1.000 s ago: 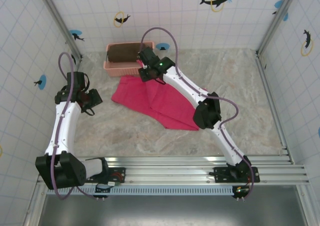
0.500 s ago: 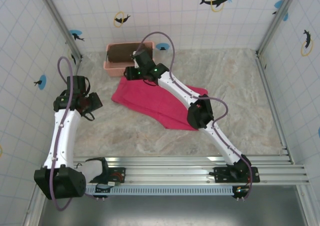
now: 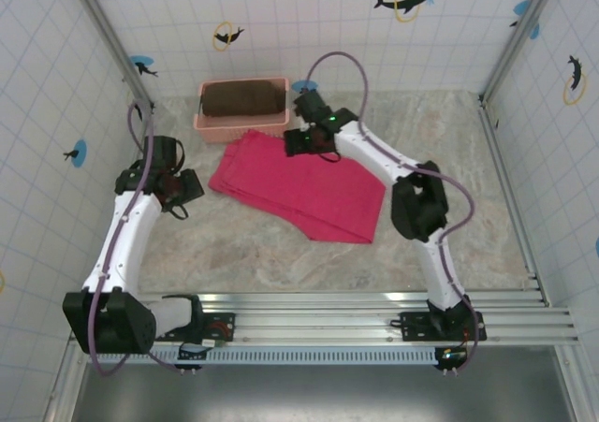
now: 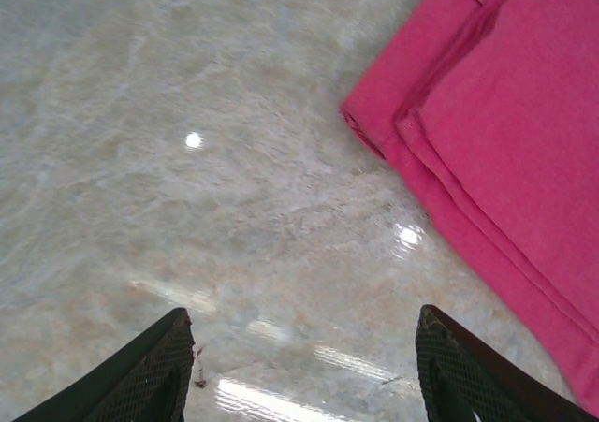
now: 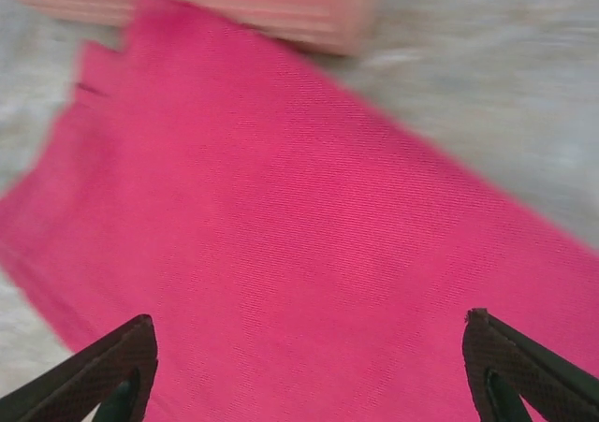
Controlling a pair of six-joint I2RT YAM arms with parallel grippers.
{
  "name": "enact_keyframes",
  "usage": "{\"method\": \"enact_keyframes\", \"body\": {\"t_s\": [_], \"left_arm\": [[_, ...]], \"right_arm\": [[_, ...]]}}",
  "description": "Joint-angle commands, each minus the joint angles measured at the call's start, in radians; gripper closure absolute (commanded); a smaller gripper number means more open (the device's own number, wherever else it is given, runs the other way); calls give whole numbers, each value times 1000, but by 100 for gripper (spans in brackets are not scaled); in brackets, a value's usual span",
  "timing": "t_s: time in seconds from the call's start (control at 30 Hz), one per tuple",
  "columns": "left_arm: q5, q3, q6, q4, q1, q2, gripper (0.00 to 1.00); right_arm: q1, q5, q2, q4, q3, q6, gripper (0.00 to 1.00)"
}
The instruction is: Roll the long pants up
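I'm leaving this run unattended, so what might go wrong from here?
The right gripper hangs open over the long pants close by the basket; reaching down, it may knock the basket. The left gripper is open beside the pants' stacked edges; it may pinch just some layers.

My right gripper point(image 3: 301, 144) swings rightward from over the pale pink plastic basket point(image 3: 241, 125) and now hangs above the far edge of the bright magenta-pink long pants point(image 3: 299, 193). My left gripper point(image 3: 185, 190) edges closer to them.
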Motion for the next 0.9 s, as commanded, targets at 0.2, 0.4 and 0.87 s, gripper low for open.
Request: {"method": "enact_keyframes", "body": {"t_s": [0.2,0.4,0.87], "left_arm": [[176,-186,-279,298,-56,83,32],[195,-167,-342,377,-60,213,29],[166,-72,-380,434,-73,396,29]], "right_arm": [[-281,38,-281,28,-491,-62,12],[-359,-37,-235,53,-566,-101,12],[-379,-121,-48,75,-511,-95,61]]}}
